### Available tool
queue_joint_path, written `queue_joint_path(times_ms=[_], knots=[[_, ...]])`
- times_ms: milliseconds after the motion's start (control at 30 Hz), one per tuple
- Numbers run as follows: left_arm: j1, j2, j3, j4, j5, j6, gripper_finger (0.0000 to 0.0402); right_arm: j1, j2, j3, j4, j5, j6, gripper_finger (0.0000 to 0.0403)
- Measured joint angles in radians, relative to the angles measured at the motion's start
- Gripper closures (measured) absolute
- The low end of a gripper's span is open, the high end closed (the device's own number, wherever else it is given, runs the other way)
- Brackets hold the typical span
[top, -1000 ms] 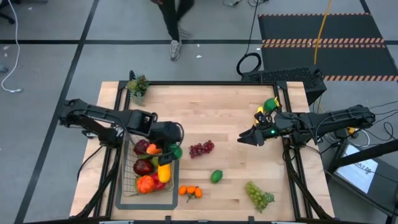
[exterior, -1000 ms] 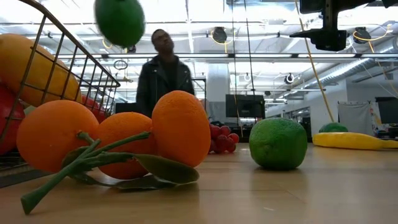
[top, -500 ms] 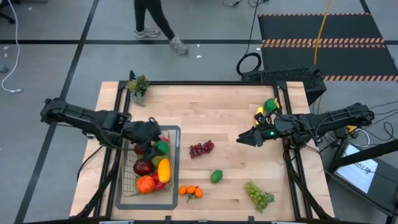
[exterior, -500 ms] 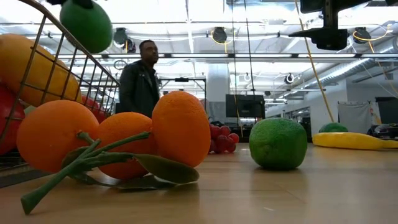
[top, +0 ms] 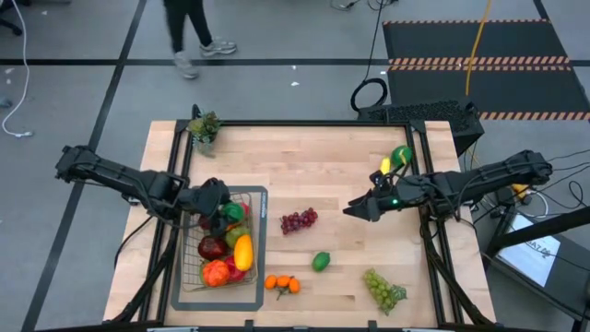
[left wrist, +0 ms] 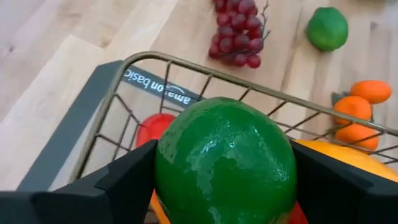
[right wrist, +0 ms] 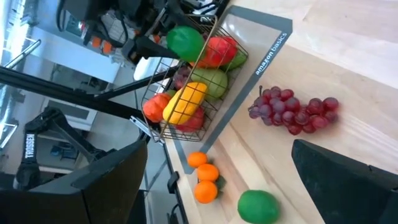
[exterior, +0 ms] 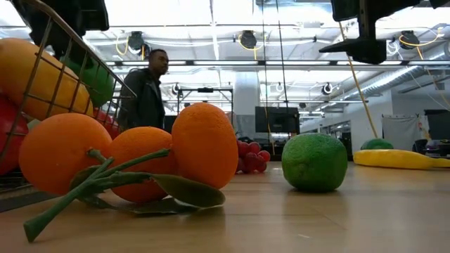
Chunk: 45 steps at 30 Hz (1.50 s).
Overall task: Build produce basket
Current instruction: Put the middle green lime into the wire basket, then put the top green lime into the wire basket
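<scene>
Basket [top: 255, 242]: a shallow rectangular grid of thin wire, at about 8 o'clock on the wooden table [top: 332, 166] in the high view; its long axis runs 12 to 6 o'clock and it sits on a flat grey mat [top: 263, 195].
Basket contents: glossy red apples [top: 212, 247], a smooth yellow-orange mango [top: 242, 251] lying lengthwise 12 to 6, and an orange-red fruit at the 6 o'clock end.
Left gripper [top: 224, 210]: over the basket's 12 o'clock end, jaws pinching a round, shiny green fruit [left wrist: 225, 163] from both sides.
Right gripper [top: 353, 209]: at about 3 o'clock, above the table, pointing toward 9; jaws spread wide, holding nothing.
Purple grapes [top: 299, 219]: a knobbly bunch near the table's centre, long axis roughly 8 to 2.
Lime [top: 321, 262]: a round, dimpled fruit at 6 o'clock.
Oranges [top: 282, 284]: a leafy-stemmed cluster just beside the basket's 5 o'clock corner.
Green grapes [top: 383, 289]: at 5 o'clock, long axis roughly 11 to 5.
</scene>
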Motion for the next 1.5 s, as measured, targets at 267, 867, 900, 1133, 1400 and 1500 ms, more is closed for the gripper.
queue_joint_path(times_ms=[267, 867, 900, 1133, 1400, 1500], knots=[[0.001, 0.000, -0.008, 0.059, -0.007, 0.056, 0.0034, 0.000, 0.021, 0.000, 0.059, -0.001, 0.017, 0.0009], [0.009, 0.000, 0.146, -0.006, 0.021, 0.019, 0.0045, -0.001, 0.025, 0.000, 0.058, 0.000, 0.158, 0.0009], [0.009, 0.000, 0.151, -0.015, 0.021, 0.013, 0.0050, -0.001, 0.025, 0.000, 0.057, 0.000, 0.158, 0.0009], [0.009, -0.001, 0.161, -0.026, 0.022, 0.006, 0.0093, -0.001, 0.025, 0.000, 0.068, 0.056, 0.157, 0.0009], [0.009, -0.008, 0.161, -0.033, 0.067, -0.038, 0.0140, -0.003, 0.058, 0.000, 0.156, 0.111, 0.104, 0.0009], [0.009, -0.017, 0.162, -0.037, 0.092, -0.042, 0.0157, -0.003, 0.083, 0.000, 0.174, 0.108, 0.104, 0.0009]])
